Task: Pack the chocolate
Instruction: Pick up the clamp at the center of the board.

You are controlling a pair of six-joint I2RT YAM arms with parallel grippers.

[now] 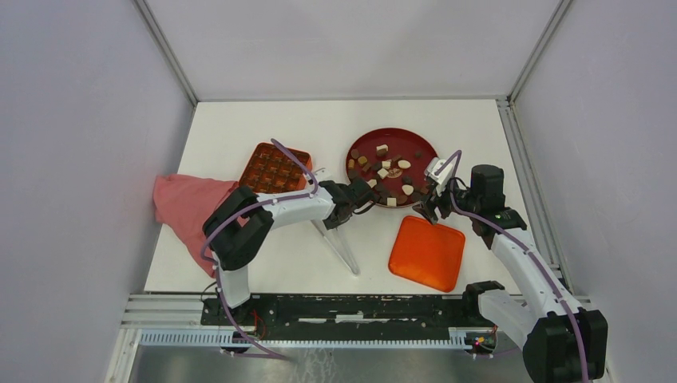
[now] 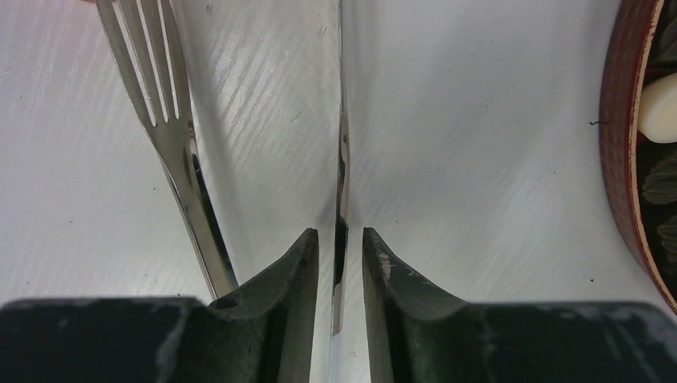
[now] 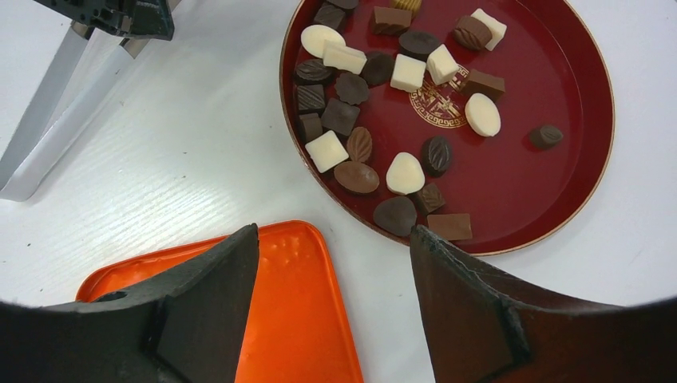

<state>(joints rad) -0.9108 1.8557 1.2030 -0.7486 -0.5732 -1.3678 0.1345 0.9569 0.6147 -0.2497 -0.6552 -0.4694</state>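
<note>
1. As far as I can see, nothing is packed yet. The box, left of centre in the top view, shows only bare cells. Its lid lies apart on the bench, lower right of centre.
2. All the chocolate sits on the plate, at the upper right of the right wrist view. The pieces crowd toward the plate's left half.
3. The left fingers, at the bottom centre of the left wrist view, stand close on either side of one arm of the tongs. Pale gaps show on both sides of the metal, so they are not pinching it yet. The fork-tipped arm lies off to the upper left.
4. The right fingers are spread wide and hold nothing. They hang over the bench between the lid and the plate's near rim.
5. My guess is that this is the tool pick-up step. Every piece has yet to go into the box, and the lid comes after that.
</note>
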